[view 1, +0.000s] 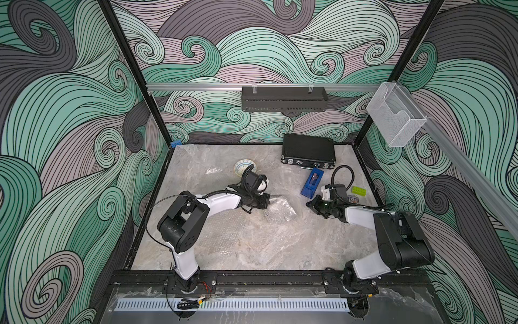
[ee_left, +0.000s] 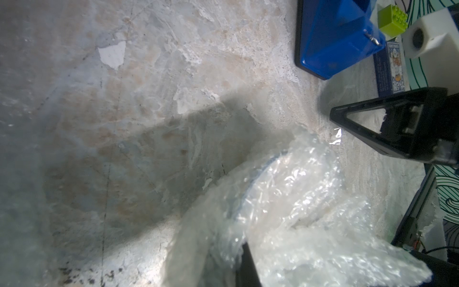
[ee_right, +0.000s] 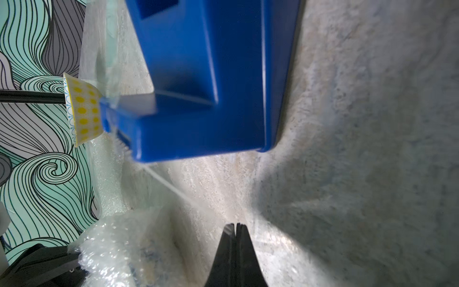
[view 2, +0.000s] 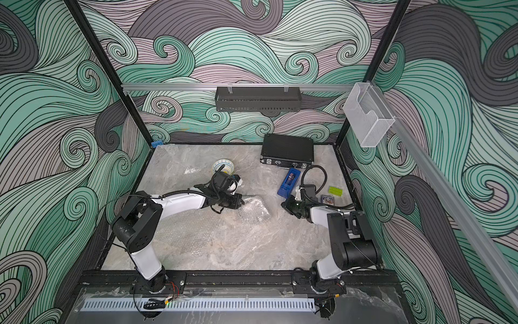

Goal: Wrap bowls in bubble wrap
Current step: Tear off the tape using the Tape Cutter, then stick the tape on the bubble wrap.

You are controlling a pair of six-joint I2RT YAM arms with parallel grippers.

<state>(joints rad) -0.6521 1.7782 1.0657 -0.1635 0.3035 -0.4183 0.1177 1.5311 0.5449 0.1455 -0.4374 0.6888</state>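
Pinching bubble wrap [view 1: 281, 209], left pincer [view 1: 268, 200] closed

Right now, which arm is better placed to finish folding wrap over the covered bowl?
Probably left. The left gripper is shut on the bubble wrap at the bundle's edge; the right gripper is shut, apart from it, beside the blue dispenser.

The bubble wrap [view 1: 281, 211] lies before the bowl [view 1: 242, 165] and the case [view 1: 307, 151].

Left gripper [view 1: 268, 199], mid-frame in both top views, pinches the bubble wrap [view 1: 281, 209]; right gripper [view 1: 309, 204], right of centre, points leftward, fingers [ee_right: 224, 248] pressed together.
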